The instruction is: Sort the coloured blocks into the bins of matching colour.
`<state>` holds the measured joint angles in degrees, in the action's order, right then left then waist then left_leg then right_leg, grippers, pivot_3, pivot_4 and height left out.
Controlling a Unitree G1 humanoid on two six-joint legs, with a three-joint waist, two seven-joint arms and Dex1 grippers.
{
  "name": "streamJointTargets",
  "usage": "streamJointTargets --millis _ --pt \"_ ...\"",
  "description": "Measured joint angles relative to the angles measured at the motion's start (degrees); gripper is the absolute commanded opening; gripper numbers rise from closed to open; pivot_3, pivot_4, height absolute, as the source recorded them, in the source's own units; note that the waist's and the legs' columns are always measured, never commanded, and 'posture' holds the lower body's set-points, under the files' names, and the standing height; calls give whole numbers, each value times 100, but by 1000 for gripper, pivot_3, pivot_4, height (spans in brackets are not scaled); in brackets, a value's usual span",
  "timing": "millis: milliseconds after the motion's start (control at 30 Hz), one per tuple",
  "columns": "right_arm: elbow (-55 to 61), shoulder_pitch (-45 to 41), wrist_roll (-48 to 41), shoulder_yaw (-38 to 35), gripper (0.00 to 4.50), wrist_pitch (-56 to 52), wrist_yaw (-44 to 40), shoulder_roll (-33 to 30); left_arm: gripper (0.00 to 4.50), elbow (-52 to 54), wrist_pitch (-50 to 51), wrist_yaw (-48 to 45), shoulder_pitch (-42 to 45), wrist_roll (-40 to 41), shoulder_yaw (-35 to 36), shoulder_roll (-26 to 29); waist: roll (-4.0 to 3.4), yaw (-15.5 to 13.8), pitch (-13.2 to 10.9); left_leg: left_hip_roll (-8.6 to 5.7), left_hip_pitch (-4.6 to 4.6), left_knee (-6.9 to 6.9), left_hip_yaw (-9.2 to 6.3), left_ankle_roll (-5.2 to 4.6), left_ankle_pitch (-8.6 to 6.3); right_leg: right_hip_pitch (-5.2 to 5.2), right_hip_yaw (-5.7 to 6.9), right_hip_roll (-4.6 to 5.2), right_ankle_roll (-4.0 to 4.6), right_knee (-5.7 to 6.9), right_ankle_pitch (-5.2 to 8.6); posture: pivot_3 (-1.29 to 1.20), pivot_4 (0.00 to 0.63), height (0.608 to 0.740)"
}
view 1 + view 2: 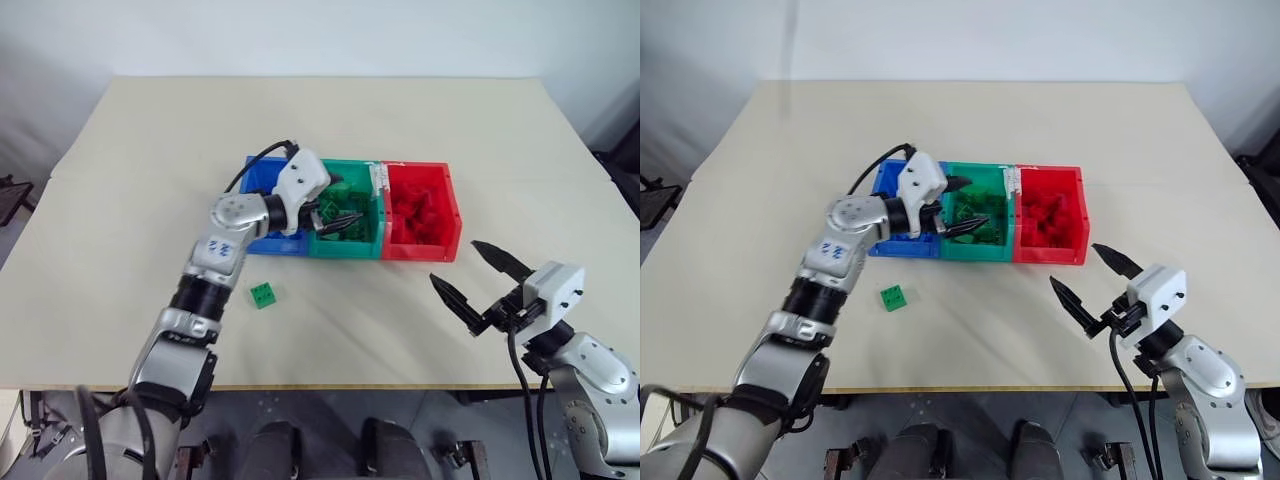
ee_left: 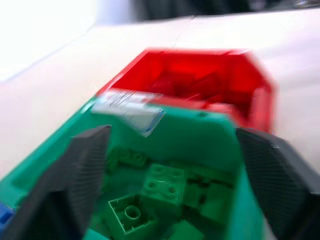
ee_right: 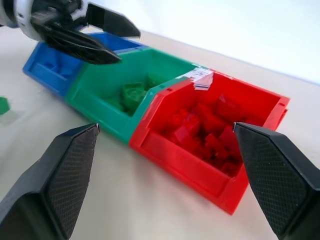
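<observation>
Basically left gripper (image 1: 338, 217) fingers spread wide over the green bin (image 1: 362, 245), right gripper (image 1: 482, 281) wide and empty; reaching back for the loose green block (image 1: 264, 295) near that bin could snag its wall.

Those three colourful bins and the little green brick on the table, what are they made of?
The bins look like moulded plastic: smooth, slightly glossy walls in solid blue, green and red. The green block on the table seems hard plastic too, with round studs on top like a toy brick. The tabletop looks like a matt beige laminate, though that is less certain.
</observation>
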<state>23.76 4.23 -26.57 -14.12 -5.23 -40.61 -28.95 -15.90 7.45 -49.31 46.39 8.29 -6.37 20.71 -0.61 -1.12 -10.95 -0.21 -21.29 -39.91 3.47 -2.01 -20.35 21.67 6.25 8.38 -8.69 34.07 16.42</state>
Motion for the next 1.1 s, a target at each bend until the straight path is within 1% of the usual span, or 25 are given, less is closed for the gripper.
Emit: streamJointTargets --millis 100,167,233,267,333,367,433,567,667,767,867,967,1100 --pt "-135 -207 -66 165 4500 -47 -372 -233 4251 685 1 -356 -731 359 430 691 -2 109 0 7 11 7 -16 2 0 2 -7 -1 1 3 1 0 150 740" --pt "-277 -288 -110 263 4500 -93 -656 -383 4251 898 10 -572 -1217 590 853 1191 -3 120 0 19 11 7 -22 3 -1 2 -7 -1 2 4 1 0 150 740" --pt "-600 -552 -118 477 4500 -97 -1061 -528 4251 1320 83 -834 -1927 966 1442 1727 -1 142 0 26 11 4 -24 1 -3 2 -10 6 2 5 1 0 150 740" --pt "-725 -624 -116 528 4500 -96 -1211 -586 4384 1453 124 -916 -2155 1102 1648 1854 -2 125 -1 24 10 3 -24 -2 -4 1 -10 10 2 4 1 0 150 740" --pt "-1002 -939 -116 740 4500 -86 -1567 -638 4384 1860 128 -1074 -2825 1378 2126 2146 -1 101 -1 19 7 -4 -35 -7 -7 -4 -7 16 2 4 1 0 150 740" --pt "-1101 -1072 -115 828 4500 -58 -1778 -668 4384 2050 101 -1174 -3202 1449 2303 2259 -3 84 -1 13 8 -4 -40 -10 -10 -8 -8 22 2 5 1 0 150 740" --pt "-1294 -1299 -115 1067 4500 31 -2242 -725 4384 2352 -64 -1284 -3967 1492 2599 2316 -3 74 -1 10 7 -5 -46 -13 -13 -11 -7 24 2 2 1 0 150 740" --pt "-1742 -1689 22 1523 4500 229 -2907 -734 4384 2548 -202 -1240 -4853 1513 2986 2295 -2 56 -1 13 7 -5 -46 -8 -16 -10 -5 21 2 -1 1 0 150 740" --pt "-2089 -1933 117 1609 4500 397 -3135 -732 4384 2472 -293 -1236 -5329 1547 3304 2289 -2 74 -2 15 6 -3 -49 -7 -16 -8 1 20 3 0 1 0 150 740" --pt "-2225 -2018 135 1603 4500 499 -3230 -732 4384 2471 -250 -1207 -5514 1609 3386 2290 -2 67 -2 14 6 -3 -49 -7 -17 -9 0 22 3 0 1 0 150 740" --pt "-2324 -1985 163 1573 4500 557 -3242 -736 4384 2654 21 -1015 -5503 1611 3256 2302 -2 54 -2 13 6 -4 -49 -5 -18 -9 0 22 3 0 1 0 150 740" --pt "-2354 -1862 203 1479 4500 654 -3223 -775 4384 2945 140 -894 -5293 1445 2778 2341 -3 36 -1 11 6 -3 -48 -5 -18 -9 -2 22 3 1 1 0 150 740" --pt "-2311 -1474 221 1142 4500 654 -3165 -1071 4384 3082 596 -445 -4498 903 1839 2350 -4 -19 -1 11 6 -3 -44 -5 -18 -8 -1 20 3 3 1 0 150 740"
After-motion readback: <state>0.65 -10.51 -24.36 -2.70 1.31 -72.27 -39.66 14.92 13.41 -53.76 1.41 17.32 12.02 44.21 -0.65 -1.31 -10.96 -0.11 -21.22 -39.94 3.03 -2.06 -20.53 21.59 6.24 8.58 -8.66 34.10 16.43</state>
